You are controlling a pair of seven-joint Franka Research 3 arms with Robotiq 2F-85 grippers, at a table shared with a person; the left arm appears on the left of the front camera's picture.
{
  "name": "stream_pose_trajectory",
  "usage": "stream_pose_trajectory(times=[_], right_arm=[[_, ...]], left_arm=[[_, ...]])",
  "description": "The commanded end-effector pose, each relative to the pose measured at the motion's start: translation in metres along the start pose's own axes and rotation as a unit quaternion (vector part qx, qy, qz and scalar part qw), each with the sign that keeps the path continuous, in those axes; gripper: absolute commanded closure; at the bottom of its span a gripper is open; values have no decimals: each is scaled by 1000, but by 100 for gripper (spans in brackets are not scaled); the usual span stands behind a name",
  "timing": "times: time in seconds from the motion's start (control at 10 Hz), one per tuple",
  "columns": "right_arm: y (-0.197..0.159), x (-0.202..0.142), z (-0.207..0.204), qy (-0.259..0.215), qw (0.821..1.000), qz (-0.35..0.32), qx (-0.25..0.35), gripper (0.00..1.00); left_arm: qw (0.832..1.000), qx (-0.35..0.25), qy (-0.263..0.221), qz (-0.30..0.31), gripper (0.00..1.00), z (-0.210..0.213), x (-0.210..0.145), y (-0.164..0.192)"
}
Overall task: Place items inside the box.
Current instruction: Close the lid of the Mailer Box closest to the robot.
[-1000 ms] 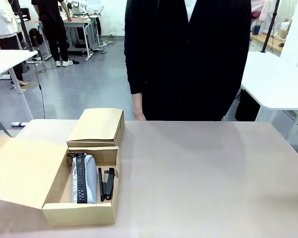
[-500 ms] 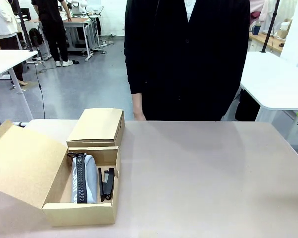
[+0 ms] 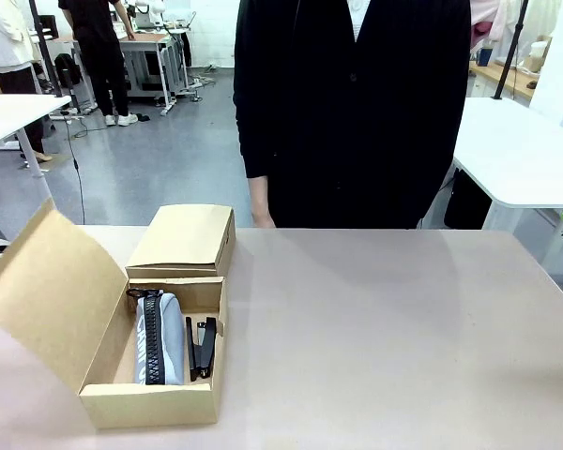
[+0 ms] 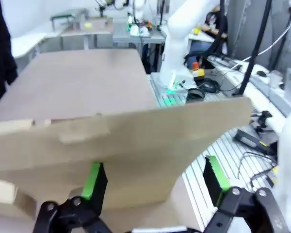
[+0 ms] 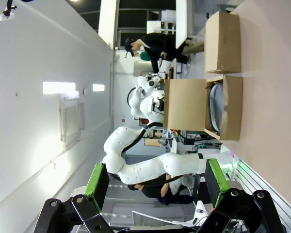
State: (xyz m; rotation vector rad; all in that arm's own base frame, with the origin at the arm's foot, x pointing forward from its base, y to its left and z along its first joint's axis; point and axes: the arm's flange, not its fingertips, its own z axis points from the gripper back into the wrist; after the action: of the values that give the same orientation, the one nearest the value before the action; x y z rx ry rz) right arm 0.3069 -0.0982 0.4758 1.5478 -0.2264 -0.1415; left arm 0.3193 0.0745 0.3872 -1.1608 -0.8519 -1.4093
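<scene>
Tan table (image 3: pixel 385 328), grey lab floor behind; box (image 3: pixel 150 405) lower left, its lid (image 3: pixel 47 291) raised higher than before. Left gripper (image 4: pixel 153 177) jaws wide at lid's outer side; right gripper (image 5: pixel 155 182) jaws wide, empty.

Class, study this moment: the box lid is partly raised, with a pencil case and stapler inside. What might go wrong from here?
The lid stands half-raised in front of the open left gripper pads, apparently ungripped; it may drop back.

The stapler lies on its side beside the pencil case.
</scene>
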Motion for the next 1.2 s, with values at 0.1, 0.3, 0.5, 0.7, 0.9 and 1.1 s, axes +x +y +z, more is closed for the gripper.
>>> stream_pose_trajectory(times=[0.1, 0.3, 0.5, 0.7, 0.9, 1.1], right_arm=[[1, -2, 3, 5, 1000, 10, -3, 0], [1, -2, 3, 5, 1000, 10, -3, 0], [1, -2, 3, 5, 1000, 10, -3, 0], [1, -2, 3, 5, 1000, 10, -3, 0], [1, -2, 3, 5, 1000, 10, -3, 0], [1, -2, 3, 5, 1000, 10, -3, 0]], left_arm=[[1000, -15, 0, 0, 0, -69, 23, 18], [999, -32, 28, -4, 0, -105, 23, 21], [1000, 15, 9, -8, 0, -86, 34, 27], [997, 59, -37, -40, 0, -72, 44, 24], [992, 65, -89, -63, 0, -91, 40, 10], [984, 90, -121, -97, 0, -117, 28, 7]])
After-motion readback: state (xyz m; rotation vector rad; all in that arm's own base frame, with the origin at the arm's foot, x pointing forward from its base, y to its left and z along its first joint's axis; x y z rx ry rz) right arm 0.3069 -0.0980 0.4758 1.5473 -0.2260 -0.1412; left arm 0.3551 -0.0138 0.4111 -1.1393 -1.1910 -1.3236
